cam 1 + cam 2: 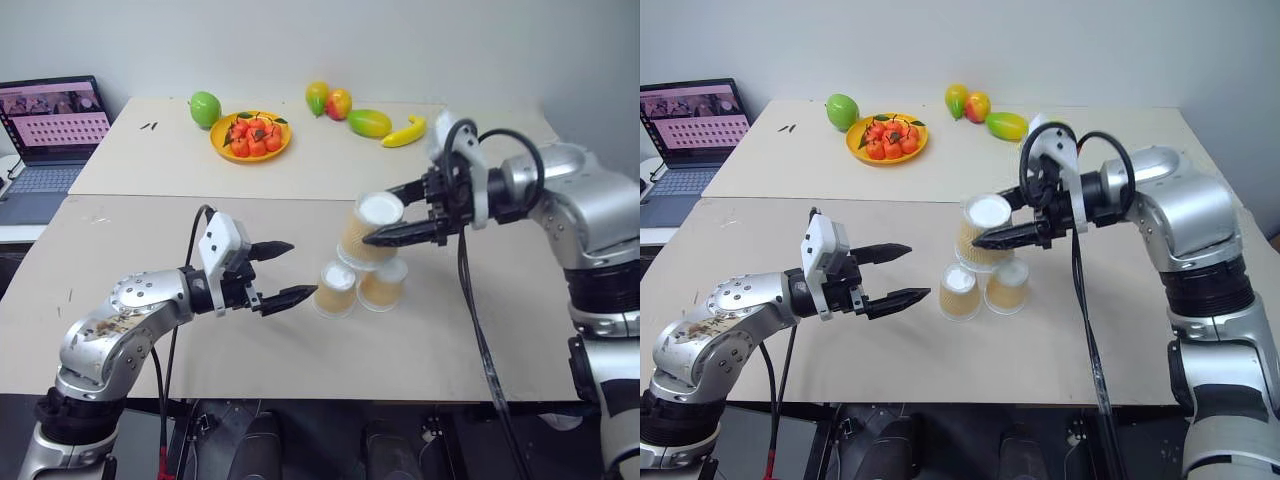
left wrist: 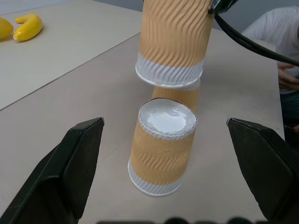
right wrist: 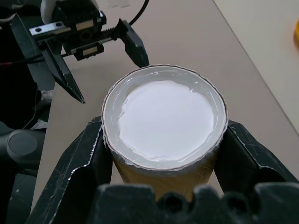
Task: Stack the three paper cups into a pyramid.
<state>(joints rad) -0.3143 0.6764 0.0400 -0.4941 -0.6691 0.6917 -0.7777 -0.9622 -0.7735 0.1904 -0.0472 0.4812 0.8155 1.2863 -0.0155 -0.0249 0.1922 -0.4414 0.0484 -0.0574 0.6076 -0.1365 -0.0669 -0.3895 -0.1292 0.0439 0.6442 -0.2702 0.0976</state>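
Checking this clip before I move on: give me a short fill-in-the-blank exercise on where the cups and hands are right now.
1. The right hand is shut on the ____ cup.
2. The two lower cups stand upside down on the ____.
3. The left hand has its fingers ____ beside the cups.
4. The orange plate at the back holds small ____ fruits.

Missing words: top; table; open; red

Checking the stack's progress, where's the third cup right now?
In the head view, the third cup is gripped in the right pincer, upside down just above the two base cups.
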